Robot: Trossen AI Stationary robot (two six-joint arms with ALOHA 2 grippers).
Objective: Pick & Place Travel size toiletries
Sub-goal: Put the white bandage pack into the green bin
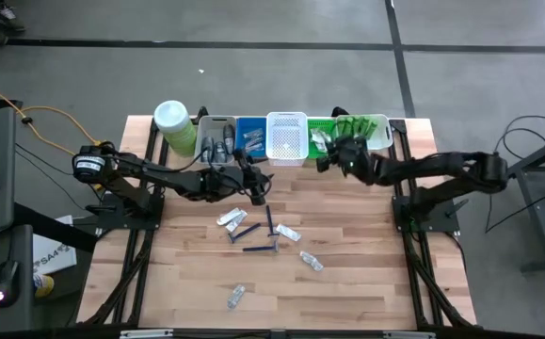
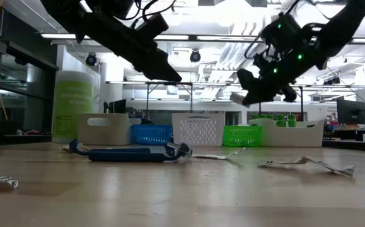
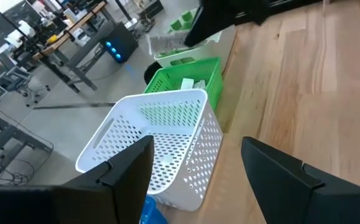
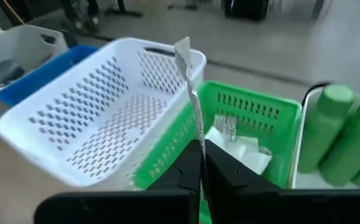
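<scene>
R gripper is up over the green basket at the back of the table, fingers pinched tight on a thin clear/white sachet. The sachet stands up from between the fingertips, edge-on to the wrist cam, w/ the white perforated basket just beside it. More white sachets already lie inside the green basket. Green bottles stand in the pale bin next to it.

L gripper sits in front of the blue bin and white basket, raised off the table, fingers spread wide apart w/ nothing between them.

Rest of the toiletries are loose on the wooden table, mid-board: two sachets near the L gripper, dark blue razors crossed in a small cluster, another sachet beside them, one more a bit farther toward the front, and a clear one well apart near the front edge. From table height the blue razors lie flat, sachets crumpled off to the side.

Grey bin holds dark pieces. Large pale-green jar w/ white lid stands at the row's L end.
</scene>
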